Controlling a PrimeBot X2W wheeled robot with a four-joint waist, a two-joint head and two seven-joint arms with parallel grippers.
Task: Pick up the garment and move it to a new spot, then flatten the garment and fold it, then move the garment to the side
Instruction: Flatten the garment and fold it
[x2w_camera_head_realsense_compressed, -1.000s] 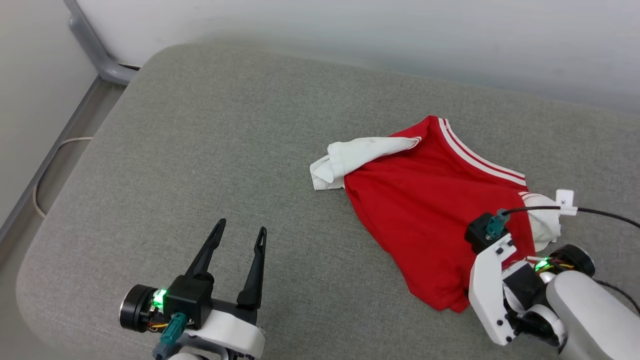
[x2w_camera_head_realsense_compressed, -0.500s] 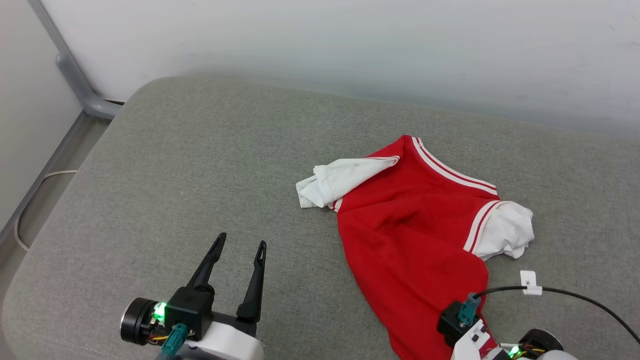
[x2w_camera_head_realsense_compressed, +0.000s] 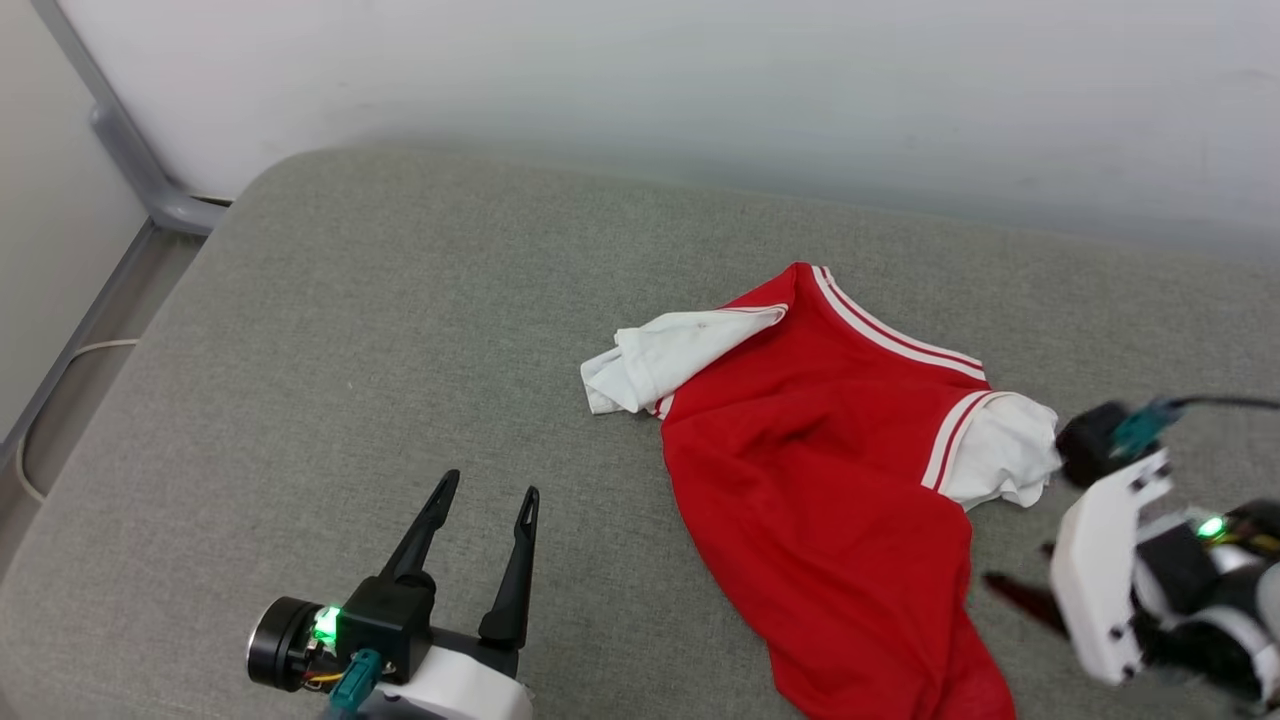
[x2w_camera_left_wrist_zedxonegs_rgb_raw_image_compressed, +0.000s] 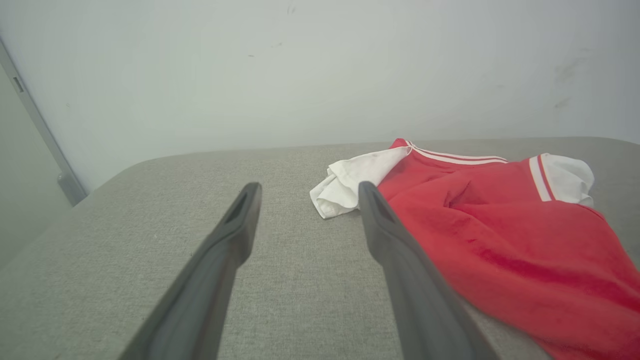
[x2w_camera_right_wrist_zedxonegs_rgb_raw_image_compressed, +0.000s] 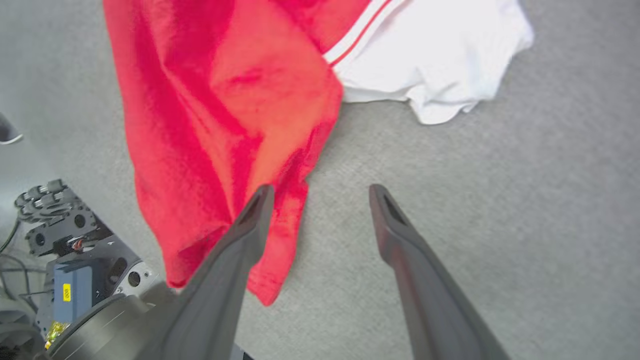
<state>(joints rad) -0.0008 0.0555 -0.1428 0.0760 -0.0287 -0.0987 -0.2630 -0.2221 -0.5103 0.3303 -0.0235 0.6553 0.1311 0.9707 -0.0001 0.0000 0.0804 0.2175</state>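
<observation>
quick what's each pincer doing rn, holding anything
left pincer: open, holding nothing, clear of the garment.
right pincer: open, holding nothing; both fingers are in the air beside the garment's red edge.

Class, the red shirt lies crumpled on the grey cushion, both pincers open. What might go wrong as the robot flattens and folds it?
1. The garment's hem reaches toward the cushion's edge near the robot's base; a tug may drag it off.
2. One white sleeve is bunched; folding now could trap creases.
3. The right pincer is raised beside the cloth's edge and may pinch only part.
</observation>
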